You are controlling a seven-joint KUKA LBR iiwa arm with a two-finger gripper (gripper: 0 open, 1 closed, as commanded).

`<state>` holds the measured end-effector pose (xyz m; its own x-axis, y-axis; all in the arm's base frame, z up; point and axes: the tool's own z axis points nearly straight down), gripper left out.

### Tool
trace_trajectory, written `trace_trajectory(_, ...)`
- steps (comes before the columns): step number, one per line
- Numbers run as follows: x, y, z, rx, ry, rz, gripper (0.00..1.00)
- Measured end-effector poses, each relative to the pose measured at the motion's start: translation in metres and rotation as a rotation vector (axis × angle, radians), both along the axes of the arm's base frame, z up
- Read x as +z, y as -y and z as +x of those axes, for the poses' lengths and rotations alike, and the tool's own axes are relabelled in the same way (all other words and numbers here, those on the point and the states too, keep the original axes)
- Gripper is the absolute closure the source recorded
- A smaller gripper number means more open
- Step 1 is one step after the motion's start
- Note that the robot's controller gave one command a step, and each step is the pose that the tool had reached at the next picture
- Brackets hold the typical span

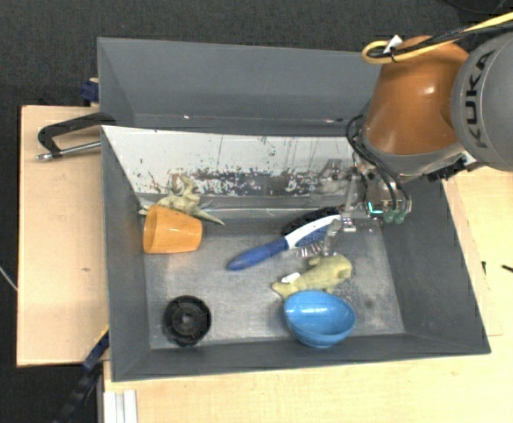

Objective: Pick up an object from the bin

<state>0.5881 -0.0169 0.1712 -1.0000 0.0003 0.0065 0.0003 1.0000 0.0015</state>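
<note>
My gripper (365, 204) hangs at the right side of the bin near the back wall, under the arm's orange cover. Just left of it and below lies a blue-handled brush (270, 248) with a white head, the head pointing toward the gripper. A dark object (308, 218) sits behind the brush head, partly hidden. In front of the brush rests a pale yellow toy figure (316, 275), and against it a blue bowl (319, 317) lies at the bin's front.
An orange cup (171, 230) lies on its side at the left, with a small tan toy animal (184, 197) behind it. A black round cap (187, 318) sits at the front left. The bin's sloped walls close in on all sides.
</note>
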Motion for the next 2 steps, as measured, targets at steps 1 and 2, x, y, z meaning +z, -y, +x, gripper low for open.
trace_trajectory(1,-0.0969,0.015,0.0038,-0.034,0.01,0.001,0.0)
trace_trajectory(2,-0.0931,0.015,0.0041,-0.032,0.01,0.0,1.0)
